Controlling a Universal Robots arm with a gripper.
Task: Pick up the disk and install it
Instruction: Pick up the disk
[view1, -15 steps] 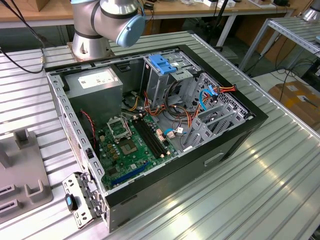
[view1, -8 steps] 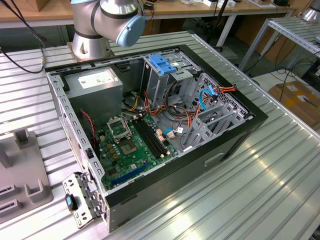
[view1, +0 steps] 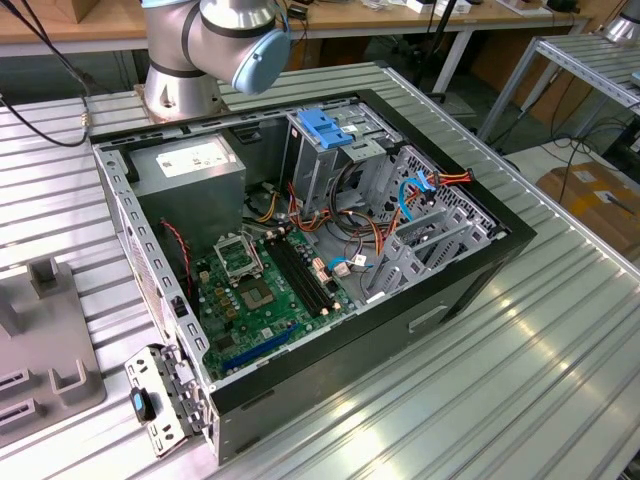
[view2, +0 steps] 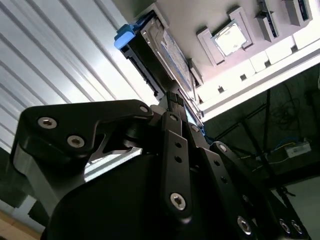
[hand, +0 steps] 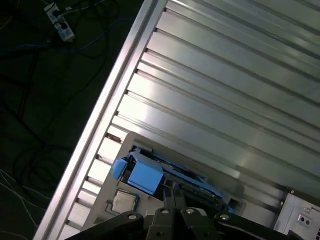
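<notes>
Silver disk (view2: 172, 56), labelled face showing (blue bracket (view2: 125, 36))

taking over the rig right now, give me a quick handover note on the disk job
Gripper: above the disk in both wrist views; whether it has a grip cannot be told.
The disk: carries a blue bracket and sits at the grey fixture plate on the slatted table, beside a processor chip. It is outside the computer case.
Done: the gripper is above the disk.
Left: pick-up; the disk is not yet in the case.
</notes>
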